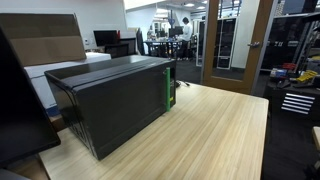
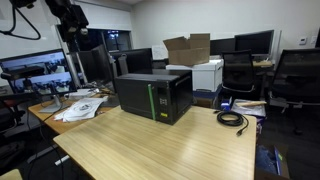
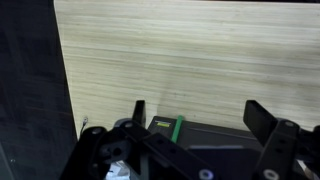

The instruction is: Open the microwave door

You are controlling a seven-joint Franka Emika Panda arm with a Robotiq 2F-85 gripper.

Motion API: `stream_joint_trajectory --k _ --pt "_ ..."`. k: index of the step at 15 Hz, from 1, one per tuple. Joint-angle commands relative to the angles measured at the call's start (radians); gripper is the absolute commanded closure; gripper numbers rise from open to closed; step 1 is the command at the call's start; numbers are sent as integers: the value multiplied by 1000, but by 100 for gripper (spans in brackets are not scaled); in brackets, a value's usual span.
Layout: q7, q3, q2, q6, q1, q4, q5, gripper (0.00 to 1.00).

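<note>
on table [image 1: 225, 130], in an exterior view: microwave [image 1: 105, 72]; microwave door [image 1: 125, 112] flush, shut. in an exterior view: microwave [image 2: 150, 95], green strip [image 2: 152, 100] at door's end. wrist view: gripper [image 3: 197, 112] apart from microwave, fingers [image 3: 138, 112] spread, empty. opening not begun; all remains.

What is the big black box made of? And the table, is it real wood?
The microwave looks like painted metal or plastic: matte black, flat panels, hardly any shine. Its green strip may be plastic. The table looks like pale wood, with long grain lines; it could be real wood or printed laminate.
</note>
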Motion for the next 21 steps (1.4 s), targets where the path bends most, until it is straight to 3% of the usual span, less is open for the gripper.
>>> stream_joint_trajectory --k 1,7,11,17,21 --pt "15 -48 29 138 -13 -53 -35 0" --pt "22 -116 115 360 -52 -115 -30 0" --pt "53 -108 169 493 -71 -152 -58 0" --pt "228 -79 287 723 -118 -201 -198 0" --pt "255 -86 404 837 -99 -201 -194 0"
